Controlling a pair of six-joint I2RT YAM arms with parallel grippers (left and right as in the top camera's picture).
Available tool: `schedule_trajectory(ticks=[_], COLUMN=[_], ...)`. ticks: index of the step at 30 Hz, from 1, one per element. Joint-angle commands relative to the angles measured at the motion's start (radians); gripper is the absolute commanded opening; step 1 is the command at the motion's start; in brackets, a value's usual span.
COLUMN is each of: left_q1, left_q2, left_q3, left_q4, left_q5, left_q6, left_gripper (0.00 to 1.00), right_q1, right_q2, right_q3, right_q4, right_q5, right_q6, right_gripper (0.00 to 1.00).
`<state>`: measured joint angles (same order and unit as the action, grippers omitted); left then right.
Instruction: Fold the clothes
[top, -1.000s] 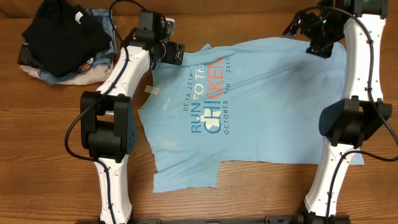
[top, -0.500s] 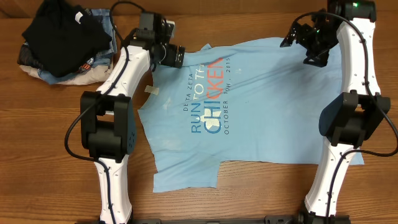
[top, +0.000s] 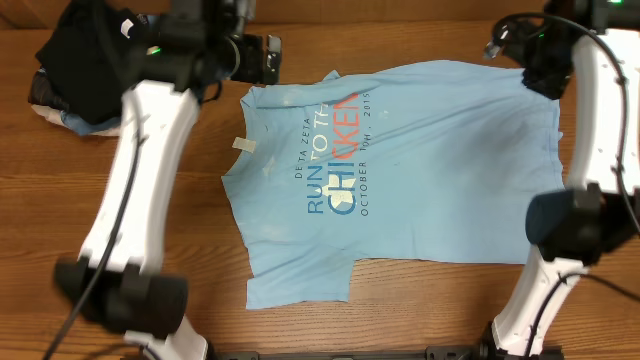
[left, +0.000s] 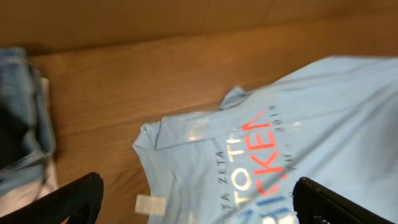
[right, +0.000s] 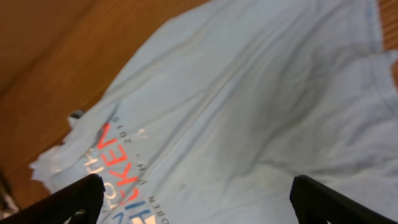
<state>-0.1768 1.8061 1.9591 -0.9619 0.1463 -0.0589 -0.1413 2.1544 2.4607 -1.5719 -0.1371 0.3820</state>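
T-shirt (top: 420, 170) whole overhead; wrist views crop it

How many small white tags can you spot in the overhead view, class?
2. One tag lies on the blue T-shirt; another sits on the black garment. Others may be hidden.

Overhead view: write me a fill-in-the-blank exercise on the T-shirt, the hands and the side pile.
The light blue T-shirt lies spread out on a ___ table.
The left hand and right hand are both ___, holding nothing.
The garment atop the folded pile is ___ in colour.
Missing words: wooden; open; black.
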Motion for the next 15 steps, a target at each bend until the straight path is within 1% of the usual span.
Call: schedule_trajectory(ticks=[1,6,12,15], left_q1=[-0.007,-0.007,-0.007,-0.007], left_q2=[-0.088,-0.153,-0.206,-0.243], left_q3=[0.010,0.010,0.010,0.010], left_q4=[-0.074,-0.259,-0.448,-0.553], left_q5=[0.008,0.008,-0.001,-0.067], left_q6=[-0.066,-0.124,-0.132,-0.183], left_gripper=[1.00,1.00,1.00,1.00], right_q1=[0.000,0.000,0.018,0.037], right_q2=[-0.107,-0.169,-0.264,-0.322], right_q3=[0.009,0.009,0.006,0.006], right_q4=[-0.032,-0.114,-0.122,-0.122], right_q5=[0.041,0.043,0.032,0.031], right_q6=[0.044,0.065,0.064,0.064], right_gripper=[1.00,1.00,1.00,1.00])
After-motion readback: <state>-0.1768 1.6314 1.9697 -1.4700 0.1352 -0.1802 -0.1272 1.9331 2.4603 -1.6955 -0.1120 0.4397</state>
